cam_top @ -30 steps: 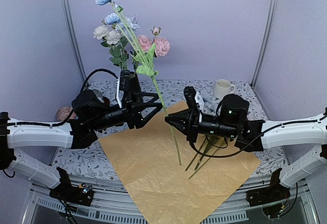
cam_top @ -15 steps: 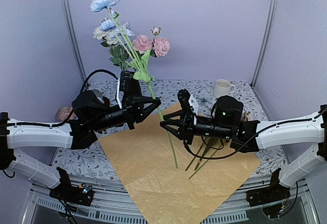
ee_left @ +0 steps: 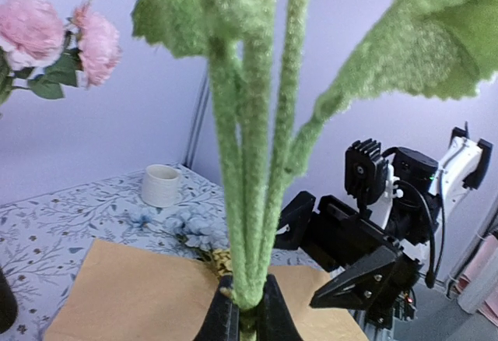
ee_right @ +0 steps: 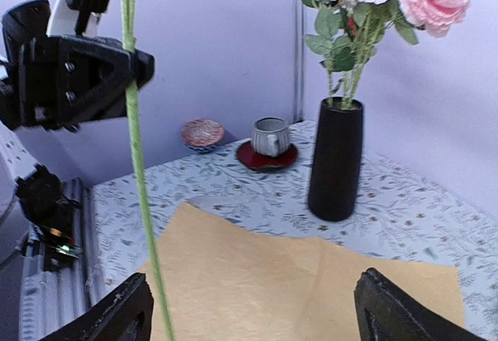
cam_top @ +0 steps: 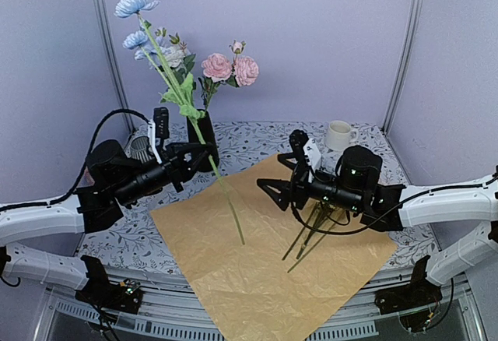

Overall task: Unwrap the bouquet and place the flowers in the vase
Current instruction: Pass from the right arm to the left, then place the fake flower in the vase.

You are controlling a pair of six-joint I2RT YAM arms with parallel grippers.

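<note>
Vase (ee_right: 336,162) holds two pink roses (cam_top: 231,68); left end effector (ee_left: 247,310) clamps one blue-flowered stem (ee_left: 247,162); right end effector (cam_top: 277,174) gapes.

We see a table (cam_top: 366,135) with a flower-print cover. A sheet of brown paper (cam_top: 233,271) lies flat across its middle and reaches past the near edge, with loose flower stems (cam_top: 307,236) on its right part. A black vase (ee_right: 335,158) stands back left and a white mug (cam_top: 339,135) back right. A striped cup (ee_right: 270,136) on a red saucer (ee_right: 266,156) and a pink bowl (ee_right: 202,133) sit left of the vase.
</note>
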